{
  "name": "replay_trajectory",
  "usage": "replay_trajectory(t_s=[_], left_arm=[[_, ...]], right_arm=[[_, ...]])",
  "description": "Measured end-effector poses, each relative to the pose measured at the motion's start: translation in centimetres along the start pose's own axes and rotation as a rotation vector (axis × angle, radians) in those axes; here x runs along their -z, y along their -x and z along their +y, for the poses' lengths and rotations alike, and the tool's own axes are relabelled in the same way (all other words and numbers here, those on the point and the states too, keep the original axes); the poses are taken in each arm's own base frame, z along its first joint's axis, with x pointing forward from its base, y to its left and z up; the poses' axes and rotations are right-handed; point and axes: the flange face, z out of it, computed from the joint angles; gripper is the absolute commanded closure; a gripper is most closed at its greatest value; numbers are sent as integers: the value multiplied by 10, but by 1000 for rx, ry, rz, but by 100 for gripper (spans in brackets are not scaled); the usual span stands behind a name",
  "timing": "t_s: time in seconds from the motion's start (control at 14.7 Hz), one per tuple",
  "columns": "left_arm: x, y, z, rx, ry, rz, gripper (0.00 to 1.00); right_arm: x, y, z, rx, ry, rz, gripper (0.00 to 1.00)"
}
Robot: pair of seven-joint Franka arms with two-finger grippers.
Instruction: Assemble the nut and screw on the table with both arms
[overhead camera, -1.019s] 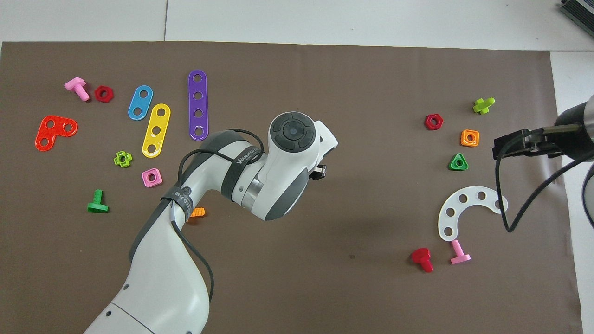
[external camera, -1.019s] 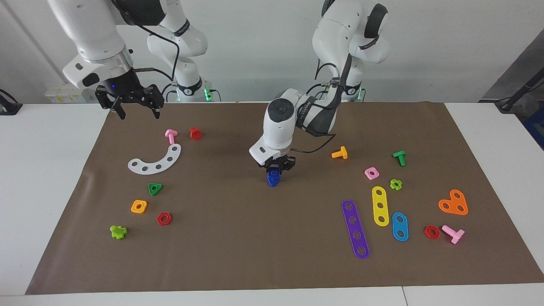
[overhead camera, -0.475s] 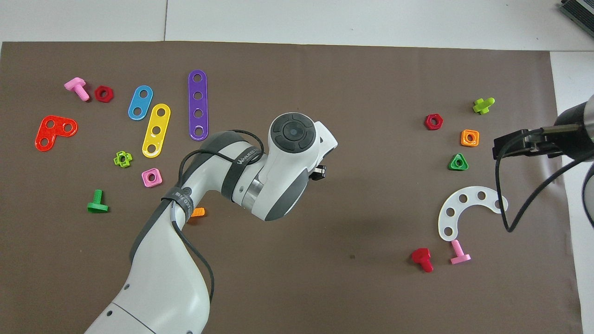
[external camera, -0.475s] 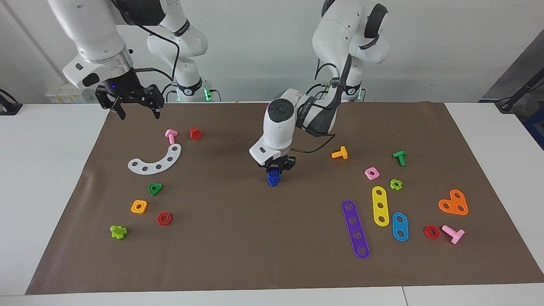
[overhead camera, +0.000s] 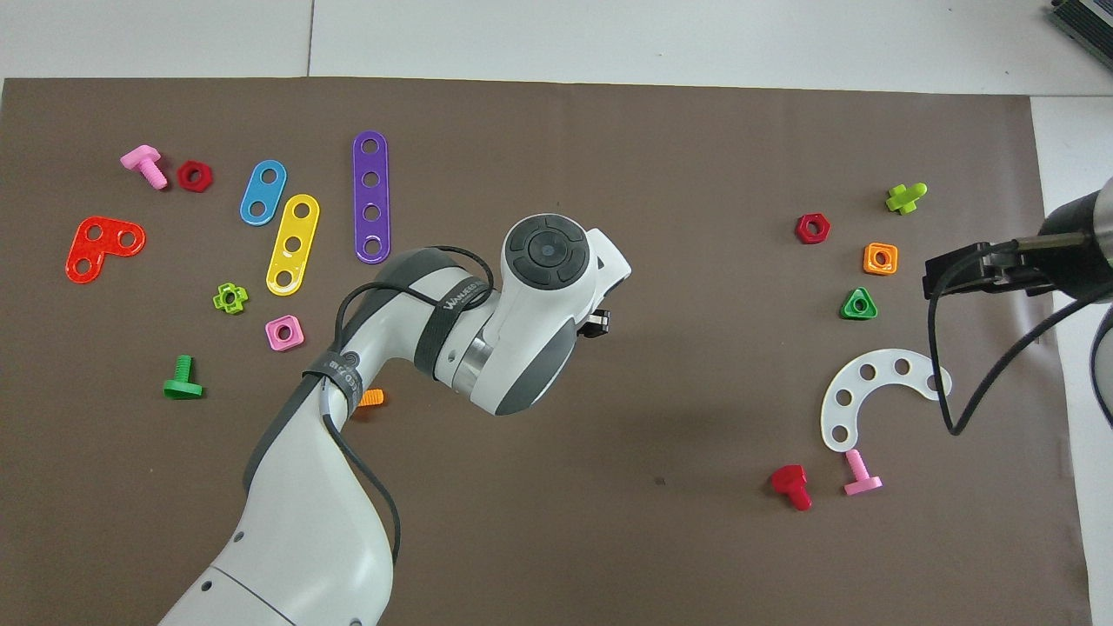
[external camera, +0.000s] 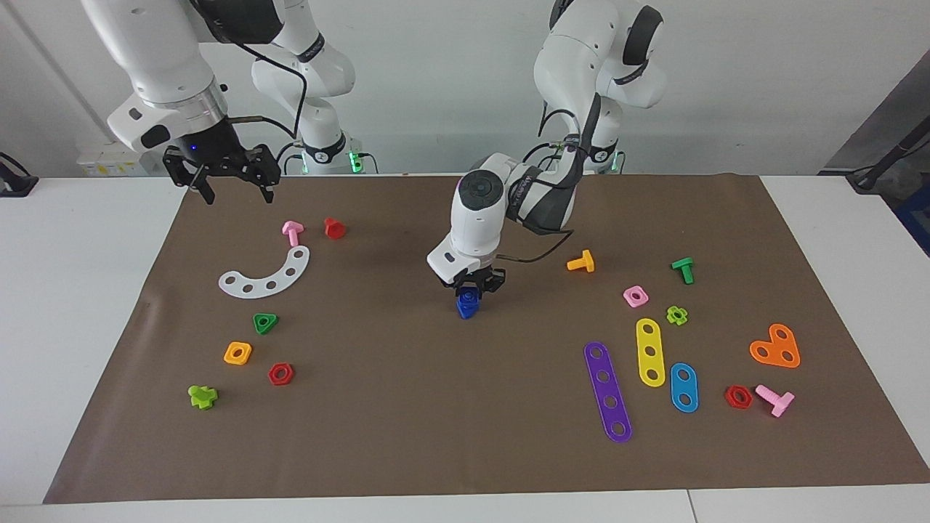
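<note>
The dark-blue screw (external camera: 465, 310) stands on the brown mat (external camera: 407, 407) at mid-table, with the dark-blue nut (external camera: 469, 295) sitting on its upper end as one stack. My left gripper (external camera: 474, 285) hangs straight over the stack, with its fingers closed on the nut. In the overhead view the left arm's wrist (overhead camera: 530, 304) hides the stack; one finger (overhead camera: 596, 322) shows. My right gripper (external camera: 234, 190) waits, open and empty, in the air over the mat's corner at the right arm's end (overhead camera: 943, 274).
Near the right arm's end lie a white arc plate (external camera: 267, 274), pink bolt (external camera: 292, 232), red bolt (external camera: 334, 228), green triangular nut (external camera: 265, 322), orange nut (external camera: 237, 353). Toward the left arm's end lie an orange bolt (external camera: 581, 261), pink nut (external camera: 636, 296), purple strip (external camera: 607, 391).
My left gripper has stayed still over the blue stack, which has stayed on the mat. The right arm has not moved.
</note>
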Motion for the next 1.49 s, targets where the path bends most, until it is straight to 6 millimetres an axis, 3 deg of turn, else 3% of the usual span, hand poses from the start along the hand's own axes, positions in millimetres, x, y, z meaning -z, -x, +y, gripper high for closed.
replay_trajectory(t_s=[0.54, 0.88, 1.09, 1.49], left_arm=[[6, -1, -1, 3, 5, 11, 1], [41, -1, -17, 16, 2, 60, 0], [70, 9, -57, 58, 4, 72, 0], [120, 29, -187, 58, 1, 56, 0]], right_arm=[[0, 0, 0, 0, 0, 0, 0], [0, 0, 0, 0, 0, 1, 0], [0, 0, 0, 0, 0, 1, 0], [0, 0, 0, 0, 0, 1, 0]])
